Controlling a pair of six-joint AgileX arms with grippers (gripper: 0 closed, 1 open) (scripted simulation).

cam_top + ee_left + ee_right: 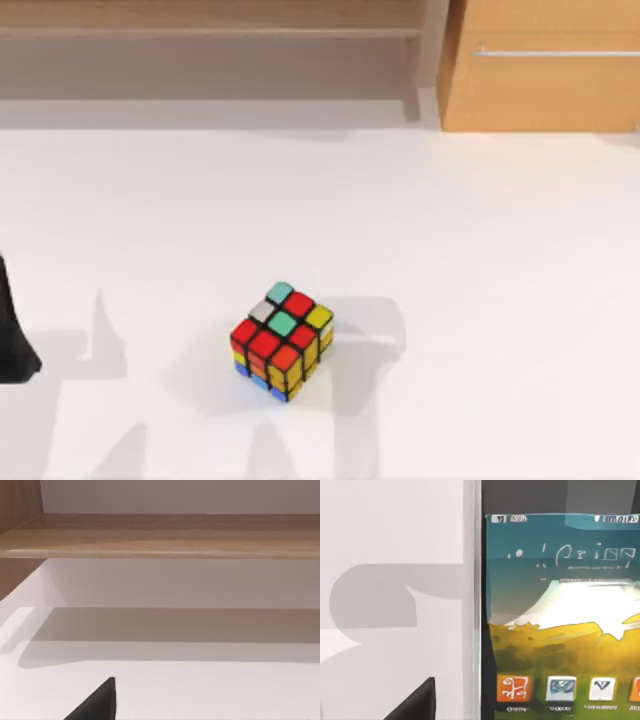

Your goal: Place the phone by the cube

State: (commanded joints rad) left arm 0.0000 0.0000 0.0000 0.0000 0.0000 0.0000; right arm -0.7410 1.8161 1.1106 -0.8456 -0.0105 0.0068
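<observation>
A rendered indoor room, furnished like a home or a plain office. A smooth white table (pixel 480 250) fills the top view. Behind it stands a pale wooden shelf (pixel 210 30) with an open space beneath, and to the right a wooden cabinet (pixel 540 90) with a long metal handle (pixel 555 52). The left wrist view shows the same shelf board against a bare white wall (pixel 180 495). A toy cube (pixel 282 340) on the table suits a domestic setting.

Only blurred, unreadable lettering and icon captions on the phone (pixel 560 620) screen.
</observation>
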